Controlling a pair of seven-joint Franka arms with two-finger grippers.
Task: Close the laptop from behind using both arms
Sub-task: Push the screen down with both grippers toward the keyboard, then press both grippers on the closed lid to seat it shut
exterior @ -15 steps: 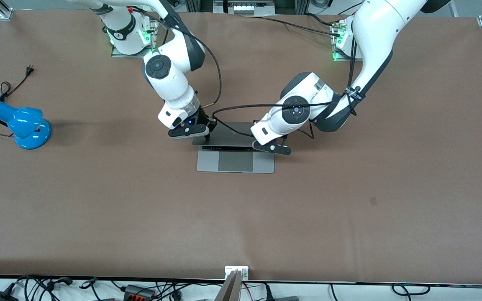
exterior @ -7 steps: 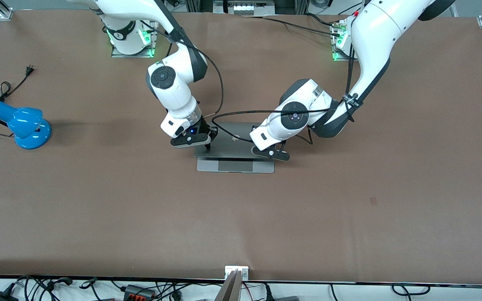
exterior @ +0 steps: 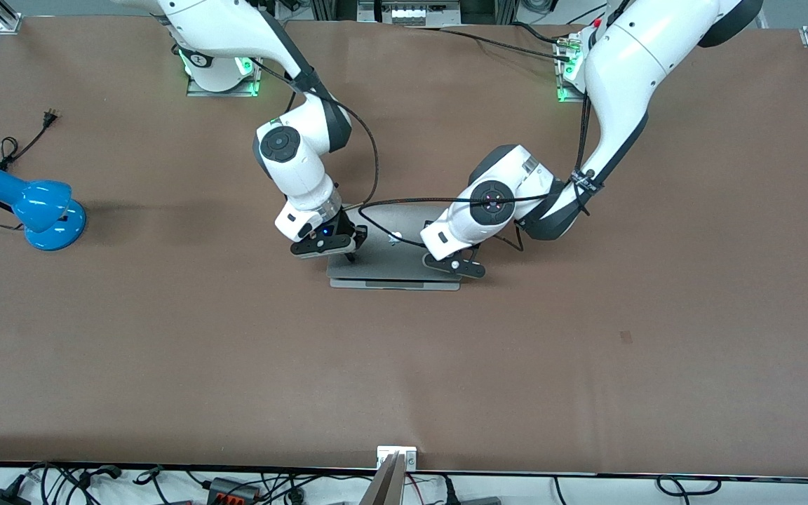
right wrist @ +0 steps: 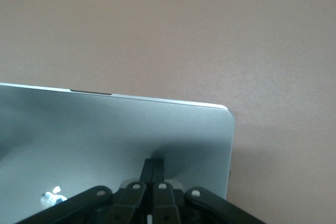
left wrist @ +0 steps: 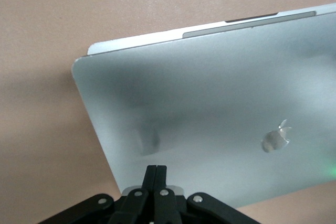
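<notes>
Silver-grey, the laptop (exterior: 393,259) at mid-desk looked stiff and slippery; we pressed its lid corners with left gripper (left wrist: 156,174) and right gripper (right wrist: 152,169), jaws pinched together.

matt brushed-metal laptop (left wrist: 210,114), matt brown table (exterior: 165,351)

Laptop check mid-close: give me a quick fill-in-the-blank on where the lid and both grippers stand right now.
1. Both grippers press on the laptop's ____.
2. The left gripper's fingers are ____.
3. The right gripper works the lid corner toward the ____ arm's end of the table.
4. The blue thing at the right arm's end of the table is a desk ____.

Missing words: lid; shut; right; lamp
</notes>
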